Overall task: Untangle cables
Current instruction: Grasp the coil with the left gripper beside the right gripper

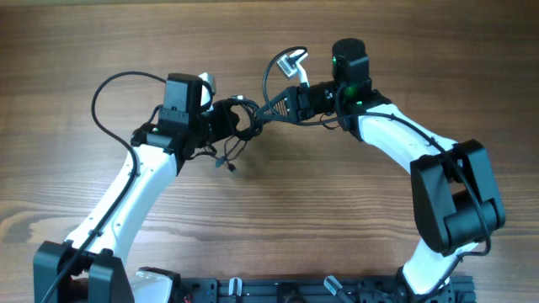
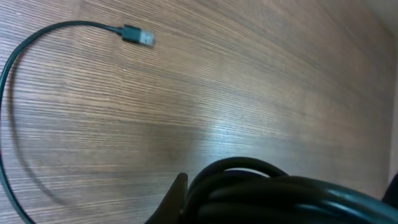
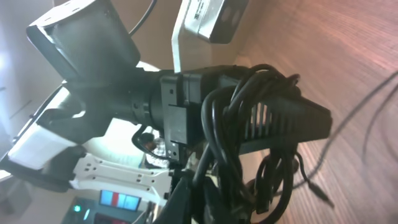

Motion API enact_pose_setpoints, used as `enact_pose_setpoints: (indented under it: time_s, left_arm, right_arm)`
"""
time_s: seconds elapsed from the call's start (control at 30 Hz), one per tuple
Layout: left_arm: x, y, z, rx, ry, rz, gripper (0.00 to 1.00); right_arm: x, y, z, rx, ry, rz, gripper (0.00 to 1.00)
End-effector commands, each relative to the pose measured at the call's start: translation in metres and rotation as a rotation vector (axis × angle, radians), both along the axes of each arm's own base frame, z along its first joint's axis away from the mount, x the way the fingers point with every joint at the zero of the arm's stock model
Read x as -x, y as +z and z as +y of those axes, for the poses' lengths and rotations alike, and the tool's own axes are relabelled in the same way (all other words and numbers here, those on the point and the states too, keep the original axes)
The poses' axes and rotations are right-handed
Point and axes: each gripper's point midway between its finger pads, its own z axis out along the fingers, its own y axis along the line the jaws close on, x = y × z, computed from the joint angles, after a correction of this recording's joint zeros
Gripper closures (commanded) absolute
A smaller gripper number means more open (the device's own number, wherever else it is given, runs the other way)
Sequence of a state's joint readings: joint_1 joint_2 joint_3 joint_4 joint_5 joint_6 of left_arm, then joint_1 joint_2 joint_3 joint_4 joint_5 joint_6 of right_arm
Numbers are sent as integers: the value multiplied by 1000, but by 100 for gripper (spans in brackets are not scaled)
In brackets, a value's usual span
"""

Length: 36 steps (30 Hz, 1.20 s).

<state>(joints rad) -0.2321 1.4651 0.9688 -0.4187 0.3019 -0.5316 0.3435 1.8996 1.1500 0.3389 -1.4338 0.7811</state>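
The cables form a black tangled bundle held above the table between the two arms. My left gripper reaches in from the left and is shut on the bundle. In the left wrist view the coils fill the bottom edge beside one dark fingertip. My right gripper comes from the right and is shut on the same tangle, whose strands cross the left gripper's fingers. One loose end with a plug hangs above the wood. Another thin end hangs below the bundle.
The table is brown wood grain. A thick black arm wire loops out left of the left arm, and another arcs beside the right wrist's white camera mount. The arm bases line the front edge.
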Motion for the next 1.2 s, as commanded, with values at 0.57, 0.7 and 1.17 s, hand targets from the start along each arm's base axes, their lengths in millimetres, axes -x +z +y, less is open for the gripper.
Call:
enact_pose_setpoints:
  time_s: [0.57, 0.7, 1.17]
  left_arm:
    - [3, -7, 78, 387, 836, 375, 96]
    - [5, -6, 73, 428, 852, 410, 96]
    - [8, -4, 64, 452, 794, 431, 96]
  right_arm:
    - [-17, -87, 47, 480, -323, -306, 12]
    - [-1, -95, 75, 547, -304, -497, 12]
    - [-3, -102, 83, 664, -385, -630, 96]
